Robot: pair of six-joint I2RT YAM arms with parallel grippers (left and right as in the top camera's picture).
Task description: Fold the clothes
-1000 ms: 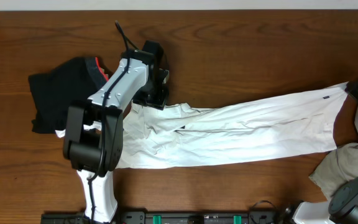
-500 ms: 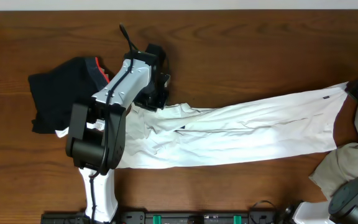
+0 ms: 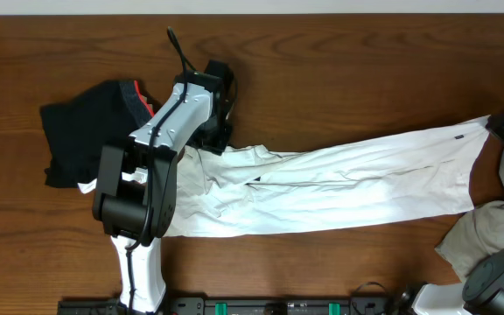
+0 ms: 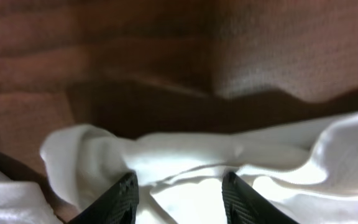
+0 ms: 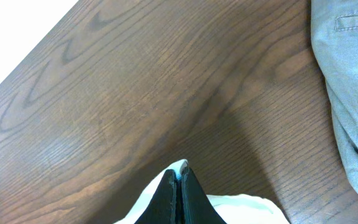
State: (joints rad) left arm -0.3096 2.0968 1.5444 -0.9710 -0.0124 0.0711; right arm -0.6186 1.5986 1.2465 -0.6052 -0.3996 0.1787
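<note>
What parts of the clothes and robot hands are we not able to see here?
- Left hand: overhead, its own arm covers it; the wrist view is blurry.
- Black shirt: overhead, the left arm hides its right side.
- Grey clothes: overhead, the right edge cuts them off.
- White pants: overhead, the left arm covers part of the left end.

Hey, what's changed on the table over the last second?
The left arm shifted slightly rightward, the left gripper staying at the white trousers' corner, fingers open astride the fabric; nothing gripped or released. The right gripper stayed shut on the other end; black garment and grey garment didn't move.
</note>
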